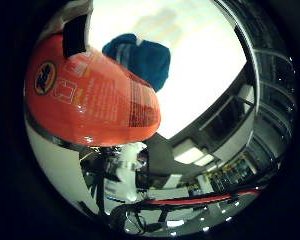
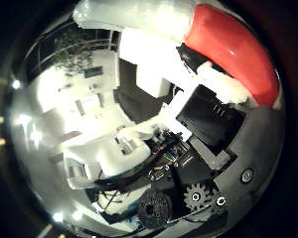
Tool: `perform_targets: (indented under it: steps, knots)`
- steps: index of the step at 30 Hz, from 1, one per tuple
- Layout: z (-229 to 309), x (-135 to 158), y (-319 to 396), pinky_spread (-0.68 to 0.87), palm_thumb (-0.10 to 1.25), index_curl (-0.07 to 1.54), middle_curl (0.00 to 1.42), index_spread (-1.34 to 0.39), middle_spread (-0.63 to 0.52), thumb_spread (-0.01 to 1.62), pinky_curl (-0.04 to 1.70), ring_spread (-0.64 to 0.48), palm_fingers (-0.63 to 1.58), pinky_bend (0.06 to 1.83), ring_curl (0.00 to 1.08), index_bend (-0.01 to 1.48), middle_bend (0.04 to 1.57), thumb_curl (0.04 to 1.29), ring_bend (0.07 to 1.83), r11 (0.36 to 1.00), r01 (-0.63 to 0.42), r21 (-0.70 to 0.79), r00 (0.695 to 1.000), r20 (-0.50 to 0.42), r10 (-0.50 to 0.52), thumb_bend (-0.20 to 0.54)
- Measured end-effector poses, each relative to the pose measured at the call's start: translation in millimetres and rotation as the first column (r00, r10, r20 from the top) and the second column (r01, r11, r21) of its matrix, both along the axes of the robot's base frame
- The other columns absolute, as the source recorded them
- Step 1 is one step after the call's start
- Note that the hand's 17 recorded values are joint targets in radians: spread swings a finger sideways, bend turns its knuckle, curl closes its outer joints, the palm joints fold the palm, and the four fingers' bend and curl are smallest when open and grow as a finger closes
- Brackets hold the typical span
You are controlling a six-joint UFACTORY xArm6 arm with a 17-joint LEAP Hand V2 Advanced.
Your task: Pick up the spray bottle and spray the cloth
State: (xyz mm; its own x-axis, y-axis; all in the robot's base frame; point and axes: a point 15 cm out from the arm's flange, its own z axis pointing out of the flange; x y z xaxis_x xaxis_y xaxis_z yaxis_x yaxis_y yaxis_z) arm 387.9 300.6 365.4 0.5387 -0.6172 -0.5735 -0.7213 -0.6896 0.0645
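Note:
An orange spray bottle (image 1: 90, 97) with a printed label fills much of the little finger side view, close against my palm. Its orange body (image 2: 233, 49) also shows in the thumb side view, with my white and black fingers (image 2: 188, 94) curled across it. My right hand (image 2: 154, 129) is shut on the bottle. Beyond the bottle lies a crumpled blue cloth (image 1: 142, 57) on the bright white table (image 1: 200, 70), apart from the bottle.
Past the table's edge are shelves and room furniture (image 1: 225, 145). A red bar (image 1: 200, 200) runs low across the room side. White walls and fittings (image 2: 84, 99) show behind my fingers.

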Motion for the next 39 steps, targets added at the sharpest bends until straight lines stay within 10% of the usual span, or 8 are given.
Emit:
perform_targets:
  steps: [14,39]
  knots:
    - [-1,41,68,-0.21,1.02,0.70,0.59,-0.18,-0.07,0.88,1.32,-0.15,1.20,1.00,0.58,1.18,1.36,0.84,1.47,0.872,-0.121,0.474,0.991,0.112,0.077,-0.015]
    - [-149,86,159,-0.20,1.01,0.71,0.59,-0.17,-0.07,0.86,1.33,-0.15,1.20,0.99,0.57,1.17,1.36,0.86,1.47,0.776,0.050,0.629,0.998,-0.006,-0.060,-0.015]
